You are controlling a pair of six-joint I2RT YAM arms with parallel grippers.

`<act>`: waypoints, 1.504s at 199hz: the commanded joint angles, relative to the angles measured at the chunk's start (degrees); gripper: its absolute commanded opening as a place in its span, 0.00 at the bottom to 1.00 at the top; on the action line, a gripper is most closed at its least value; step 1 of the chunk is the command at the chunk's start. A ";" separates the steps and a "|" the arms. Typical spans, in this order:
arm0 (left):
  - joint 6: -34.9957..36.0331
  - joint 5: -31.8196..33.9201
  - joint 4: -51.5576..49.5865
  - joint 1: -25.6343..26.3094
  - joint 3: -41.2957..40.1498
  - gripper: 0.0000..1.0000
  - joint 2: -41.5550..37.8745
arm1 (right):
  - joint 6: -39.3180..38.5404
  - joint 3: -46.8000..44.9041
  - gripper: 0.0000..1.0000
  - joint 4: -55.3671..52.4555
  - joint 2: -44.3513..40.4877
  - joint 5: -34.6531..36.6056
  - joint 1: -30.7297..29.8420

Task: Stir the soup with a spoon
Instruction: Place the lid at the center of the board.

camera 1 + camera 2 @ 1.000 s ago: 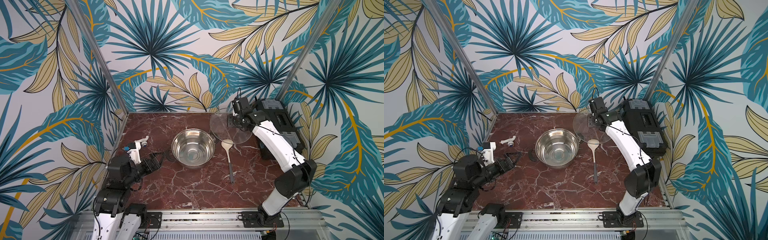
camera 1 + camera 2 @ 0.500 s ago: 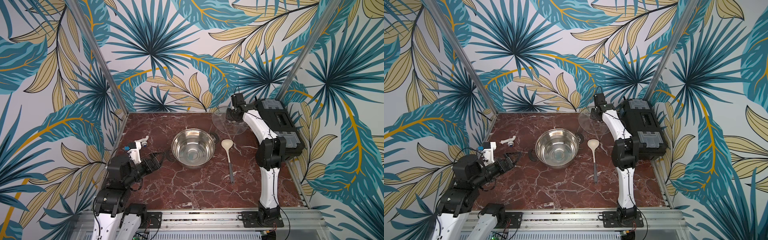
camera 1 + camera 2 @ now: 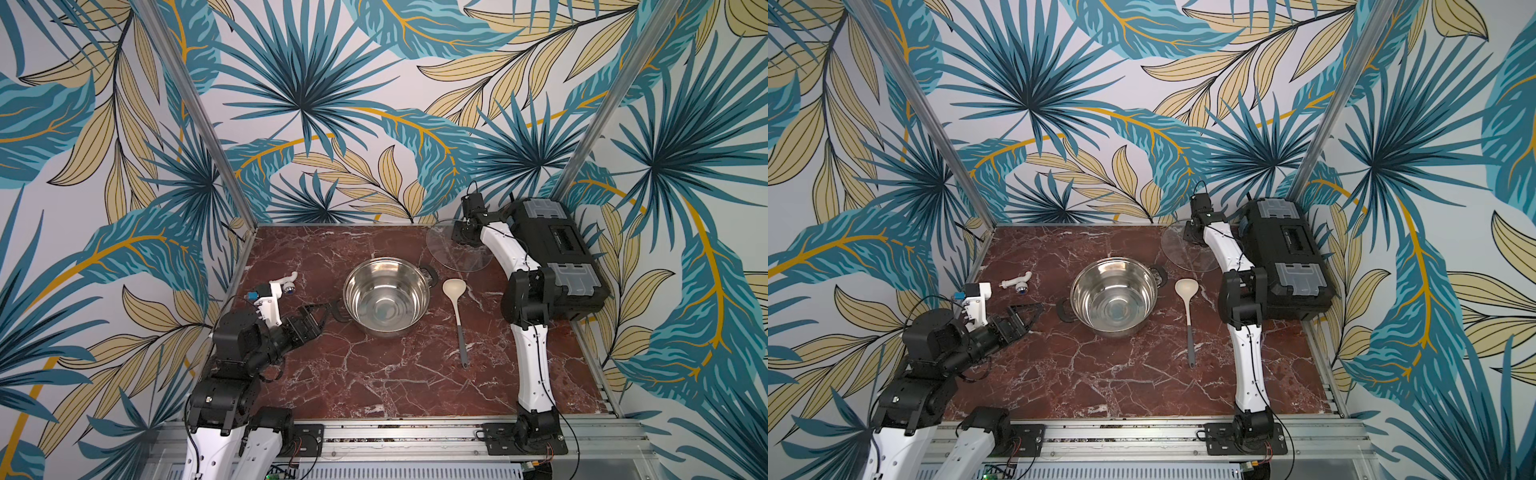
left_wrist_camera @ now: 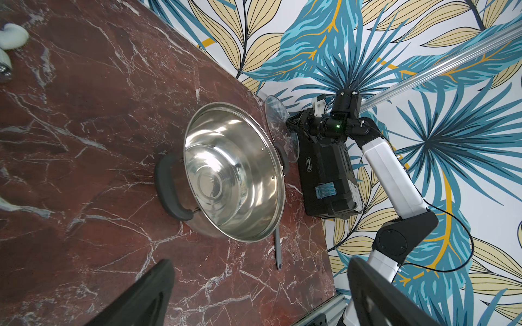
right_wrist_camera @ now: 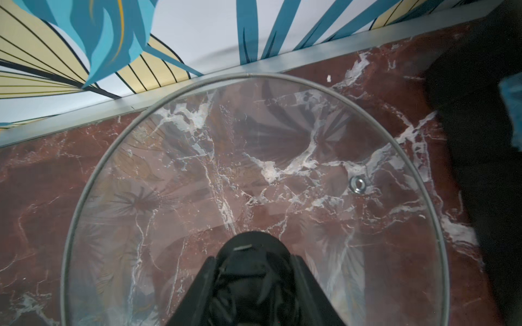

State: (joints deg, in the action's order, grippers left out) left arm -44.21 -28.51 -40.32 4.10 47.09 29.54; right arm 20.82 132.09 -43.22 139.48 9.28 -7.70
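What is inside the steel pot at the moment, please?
The pot holds nothing: only its bare shiny bottom and walls show. The lid is off, so nothing covers the inside.

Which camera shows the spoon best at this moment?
Both top views: the spoon lies in full sight beside the pot, cream bowl to grey handle tip. The left wrist view shows only its grey handle end, past the pot's rim; the right wrist view shows none of it.

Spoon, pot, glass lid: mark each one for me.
spoon (image 3: pixel 454 287), a top view, on its cream bowl.
pot (image 3: pixel 362 291), a top view, on its shiny inner wall.
glass lid (image 5: pixel 254 169), right wrist view, on the clear pane.
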 commanded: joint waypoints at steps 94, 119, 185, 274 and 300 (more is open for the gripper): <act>0.48 -0.13 1.52 0.21 0.55 1.00 -0.45 | 3.53 -2.83 0.27 3.58 2.35 -1.00 0.06; 0.46 0.00 1.04 0.21 0.09 1.00 -0.93 | 3.55 -3.39 0.40 3.50 2.85 -1.63 0.06; 0.44 0.02 0.30 0.21 -0.25 1.00 -2.11 | 2.47 -8.42 0.94 5.29 -6.01 -6.44 -0.13; 0.58 -2.01 5.08 2.06 -3.54 1.00 -1.52 | 1.78 -57.00 0.89 8.79 -57.63 -7.83 -2.32; -1.51 -1.45 10.51 5.53 -8.64 1.00 -0.65 | 3.04 -70.86 0.80 7.50 -67.01 -7.54 -5.84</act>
State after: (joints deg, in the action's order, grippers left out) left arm -44.51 -29.69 -35.40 6.87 43.11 28.08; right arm 23.14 72.93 -31.70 75.16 2.07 -10.59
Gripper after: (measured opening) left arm 0.999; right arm 0.834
